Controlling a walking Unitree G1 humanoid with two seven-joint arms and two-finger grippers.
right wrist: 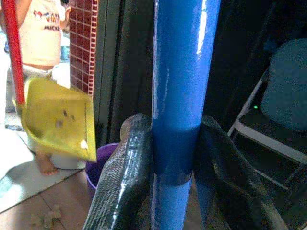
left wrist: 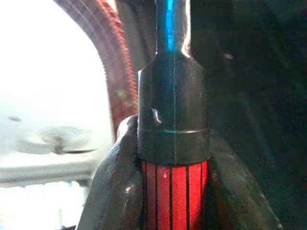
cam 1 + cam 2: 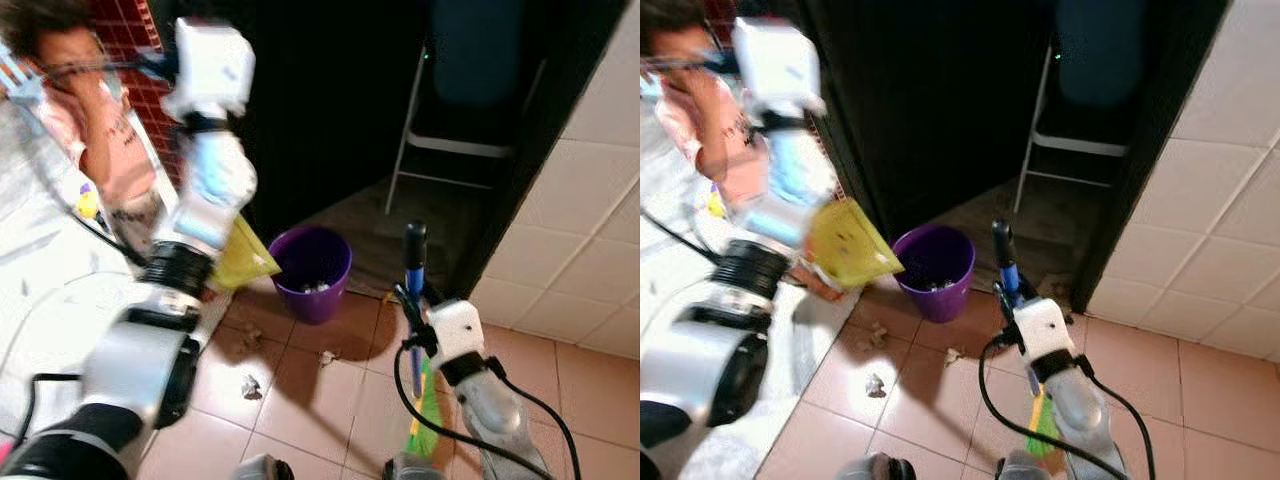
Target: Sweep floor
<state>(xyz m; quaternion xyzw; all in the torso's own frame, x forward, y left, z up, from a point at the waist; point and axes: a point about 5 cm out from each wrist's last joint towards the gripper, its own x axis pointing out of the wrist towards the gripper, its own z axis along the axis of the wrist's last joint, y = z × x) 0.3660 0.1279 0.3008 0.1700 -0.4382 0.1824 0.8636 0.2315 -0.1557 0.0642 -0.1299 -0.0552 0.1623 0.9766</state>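
Left gripper [image 2: 172, 191] clenched on dustpan [image 3: 845, 243] handle, tilted over purple bin [image 3: 312, 270]. Right gripper [image 1: 175, 158] clenched on broom [image 3: 414, 300]. Scraps [image 3: 250, 386] left on floor [image 3: 300, 400]; sweeping unfinished.

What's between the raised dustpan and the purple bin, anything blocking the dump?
Nothing visible. The yellow dustpan, held up by the left tool, hangs beside and above the purple bin, whose mouth is open. Paper scraps lie on the tiles nearer the robot.
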